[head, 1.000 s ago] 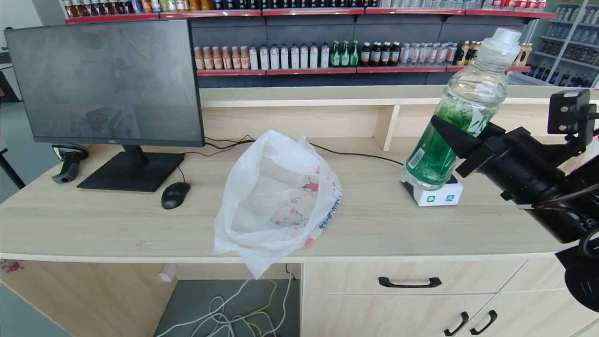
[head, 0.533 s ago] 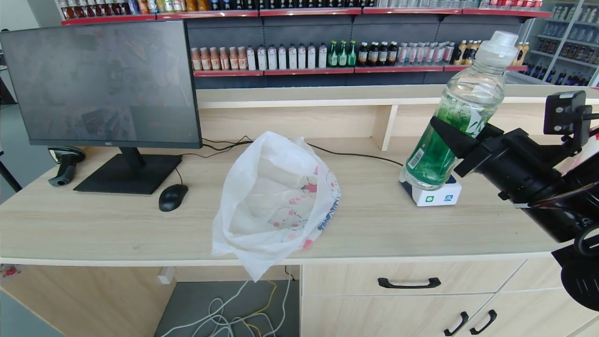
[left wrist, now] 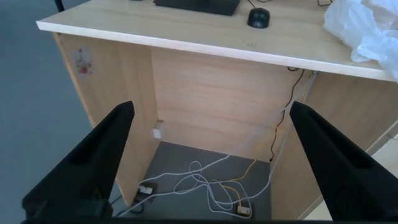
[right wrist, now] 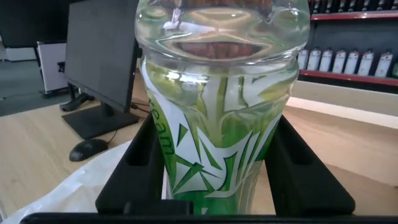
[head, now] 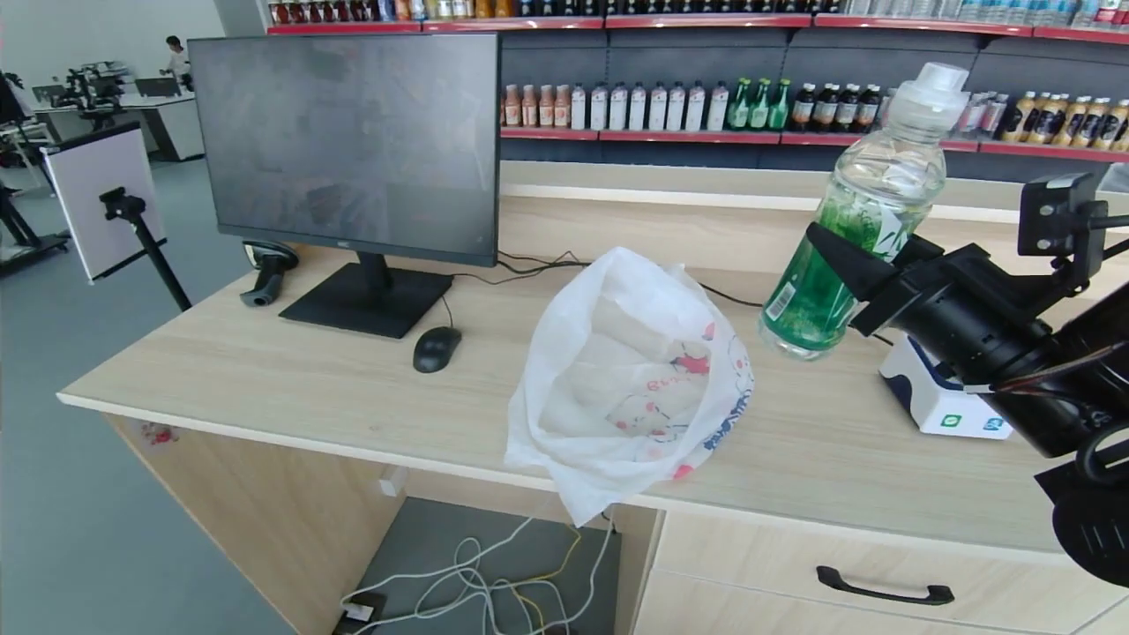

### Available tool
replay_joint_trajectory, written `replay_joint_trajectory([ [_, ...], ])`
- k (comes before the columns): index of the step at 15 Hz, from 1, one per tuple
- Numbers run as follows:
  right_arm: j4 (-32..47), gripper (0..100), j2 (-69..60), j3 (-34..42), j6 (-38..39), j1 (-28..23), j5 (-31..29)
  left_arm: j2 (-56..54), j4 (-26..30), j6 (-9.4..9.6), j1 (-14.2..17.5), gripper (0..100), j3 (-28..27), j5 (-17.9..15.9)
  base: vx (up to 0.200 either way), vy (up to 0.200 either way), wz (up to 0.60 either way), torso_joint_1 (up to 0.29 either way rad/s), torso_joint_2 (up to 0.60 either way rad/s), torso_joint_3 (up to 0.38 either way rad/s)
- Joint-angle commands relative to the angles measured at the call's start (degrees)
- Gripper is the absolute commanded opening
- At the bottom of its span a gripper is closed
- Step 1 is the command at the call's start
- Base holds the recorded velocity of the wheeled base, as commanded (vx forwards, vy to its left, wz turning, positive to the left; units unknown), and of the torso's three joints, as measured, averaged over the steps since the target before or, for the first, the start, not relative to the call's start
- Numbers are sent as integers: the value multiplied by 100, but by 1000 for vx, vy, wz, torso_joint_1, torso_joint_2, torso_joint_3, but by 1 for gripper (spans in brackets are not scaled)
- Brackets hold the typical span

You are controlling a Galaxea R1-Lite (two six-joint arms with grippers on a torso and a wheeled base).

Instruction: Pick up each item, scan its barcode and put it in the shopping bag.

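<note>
Over the counter [head: 309, 388], bottle [head: 875, 190] steeply tilted, cap [head: 931, 88] up-right.

Bottle [right wrist: 214, 124] cap cut off in right wrist view, shopping bag [left wrist: 367, 28] clipped by left wrist view's edge

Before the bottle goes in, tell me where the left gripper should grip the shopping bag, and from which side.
I'd pinch the shopping bag at the left rim of its mouth, bringing the left gripper down from above on the robot's left, one of its fingers inside, one outside. The mouth gapes upward, and that thin edge stands up off the counter, clear of the bottle.
</note>
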State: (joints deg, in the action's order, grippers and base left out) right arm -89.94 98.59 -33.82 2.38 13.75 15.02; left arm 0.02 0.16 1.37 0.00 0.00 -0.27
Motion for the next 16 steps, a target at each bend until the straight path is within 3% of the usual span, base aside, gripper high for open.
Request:
replay_joint_trajectory([
  [1,-6,0,3,-20,0,-4,1,-2,2,4,0,100,0,0,0,0,0,0,0,0],
  [5,-6,0,91,-108,17,110,10,-2,2,4,0,100,0,0,0,0,0,0,0,0],
  [10,-6,0,697,-732,35,444,10,-2,2,-5,0,100,0,0,0,0,0,0,0,0],
  [14,-6,0,1339,-1294,70,1068,1,-2,2,4,0,100,0,0,0,0,0,0,0,0],
  [16,-6,0,1567,-1320,61,1130,1,-2,2,4,-9,100,0,0,0,0,0,0,0,0],
])
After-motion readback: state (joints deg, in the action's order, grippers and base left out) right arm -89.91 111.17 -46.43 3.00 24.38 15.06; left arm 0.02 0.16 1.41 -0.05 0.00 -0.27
